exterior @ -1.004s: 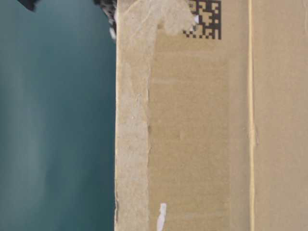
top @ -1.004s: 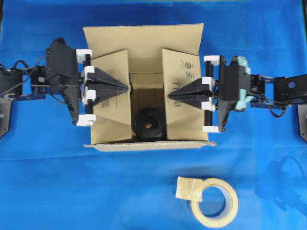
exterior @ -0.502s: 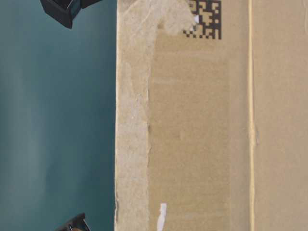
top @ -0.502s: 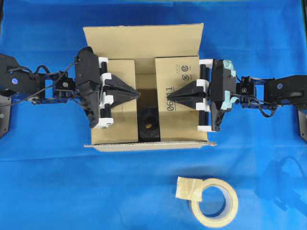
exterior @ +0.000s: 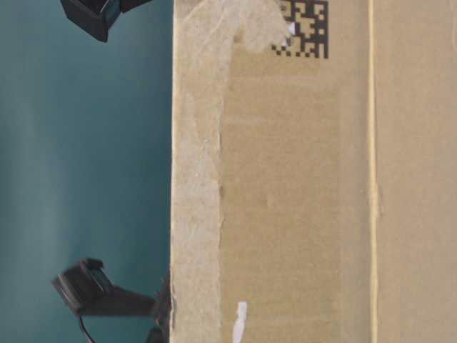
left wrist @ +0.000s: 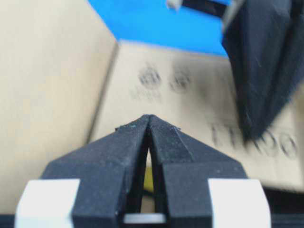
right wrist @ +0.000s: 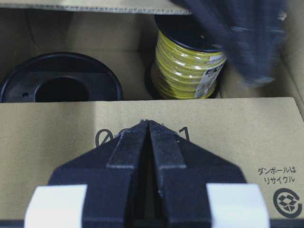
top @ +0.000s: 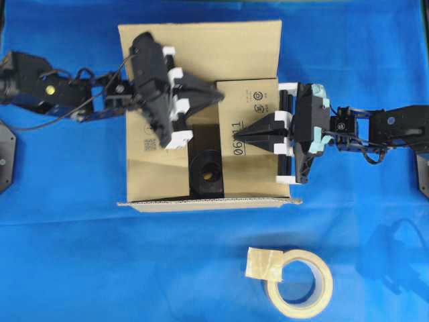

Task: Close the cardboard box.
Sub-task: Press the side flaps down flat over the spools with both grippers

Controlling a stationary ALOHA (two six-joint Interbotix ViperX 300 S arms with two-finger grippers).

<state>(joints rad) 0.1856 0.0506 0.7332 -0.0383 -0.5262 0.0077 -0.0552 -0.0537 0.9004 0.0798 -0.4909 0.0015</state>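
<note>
The cardboard box (top: 201, 60) sits in the middle of the blue counter (top: 80, 268), its back flap standing open and its two side flaps folded inward over the opening. My left fingers (top: 216, 94) are pressed together with nothing between them, angled across the box so the tip lies near the inner corner of the right flap, up toward the back. My right fingers (top: 242, 133) are slightly open and empty, the tip resting on the inner edge of the right flap beside its printed digits. Between the two flaps a gap stays open, and through it I see a black spool (top: 206, 172) lying on the box floor. From my right wrist camera a second reel wound with yellow wire (right wrist: 187, 64) stands upright beside the black spool (right wrist: 59, 83), both under the flap edge. From the table-level camera the box wall (exterior: 307, 186) fills the right side, with a black square code (exterior: 305, 27) near the top and a pale strip of torn tape down its edge. A beige tape roll (top: 298, 282) lies on the counter in front of the box, well apart from it
</note>
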